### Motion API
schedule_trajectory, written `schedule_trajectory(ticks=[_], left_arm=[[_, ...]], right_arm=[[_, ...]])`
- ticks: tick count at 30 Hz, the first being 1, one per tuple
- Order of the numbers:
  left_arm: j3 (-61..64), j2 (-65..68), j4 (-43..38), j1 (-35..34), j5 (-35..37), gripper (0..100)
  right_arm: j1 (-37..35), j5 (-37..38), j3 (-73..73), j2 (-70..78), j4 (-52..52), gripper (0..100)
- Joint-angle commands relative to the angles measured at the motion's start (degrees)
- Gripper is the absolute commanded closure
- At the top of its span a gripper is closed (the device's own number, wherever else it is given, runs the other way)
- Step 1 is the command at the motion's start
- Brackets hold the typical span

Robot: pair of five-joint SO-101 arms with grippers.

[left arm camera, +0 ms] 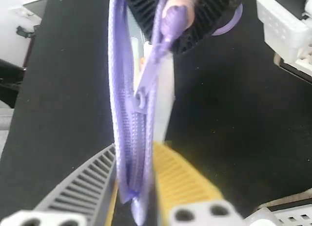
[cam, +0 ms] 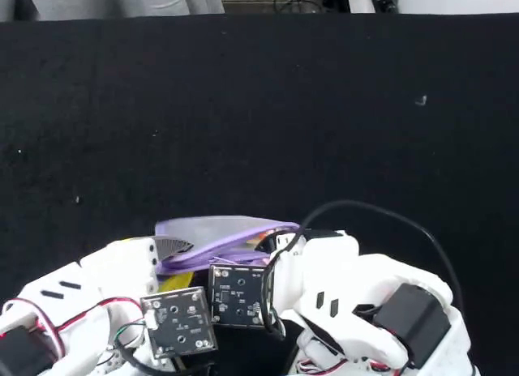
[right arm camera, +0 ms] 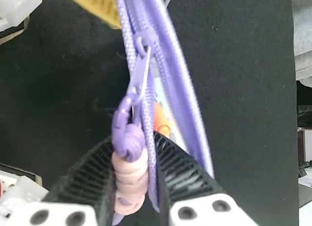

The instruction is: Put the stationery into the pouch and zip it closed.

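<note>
We see a black worktop (cam: 259, 108) spread wide, with two white arms crowded at its near edge. The left arm (cam: 89, 279) and the right arm (cam: 365, 287) face each other, with a purple pouch (cam: 215, 230) stretched between them.

The left end effector (left arm camera: 136, 155), one finger grey and one yellow, is clenched on one end of the pouch, whose zip edge stands up between the two fingers. From there the pouch runs straight away toward the right end effector (right arm camera: 134, 143). Its black ribbed fingers (right arm camera: 87, 179) are closed on the pull (right arm camera: 138, 80) at the pouch's other end. We make out the two end effectors near each other, with only the pouch's length between them.

The slider (right arm camera: 141, 43) sits on the zip between the two end effectors, somewhat nearer the left one's yellow finger (right arm camera: 95, 7). The pull hangs from the slider back into the right end effector's grip. A pink bead (right arm camera: 129, 175) on the pull's cord is wedged between the black fingers, and a purple knot sits just beyond their tips.

Between the slider and the right end effector the pouch's mouth is parted. An orange item (right arm camera: 163, 123) shows inside the gap, just beyond the black fingertips. We cannot tell what kind of stationery it is.
</note>
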Motion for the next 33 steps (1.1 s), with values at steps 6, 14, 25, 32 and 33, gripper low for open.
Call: schedule_trajectory(ticks=[6, 14, 25, 32, 33], left_arm=[[-0.3, 1.1, -6.7, -0.2, 11.3, 97], [4.8, -0.9, -7.0, 0.0, 16.1, 97], [22.2, -23.8, -10.5, -0.6, 17.6, 97], [24.0, -22.6, -13.2, -5.7, 17.6, 97], [24.6, -22.8, -13.5, -6.1, 17.6, 97]], right_arm=[[1.0, -8.5, -7.9, -0.7, -1.0, 98.8], [1.1, -14.7, -15.3, -0.4, -0.8, 98.8], [15.0, -18.7, -21.3, 2.6, 0.5, 98.8], [19.7, -20.2, -21.2, 4.4, 1.5, 98.8], [19.7, -20.6, -21.1, 4.6, 1.5, 98.8]])
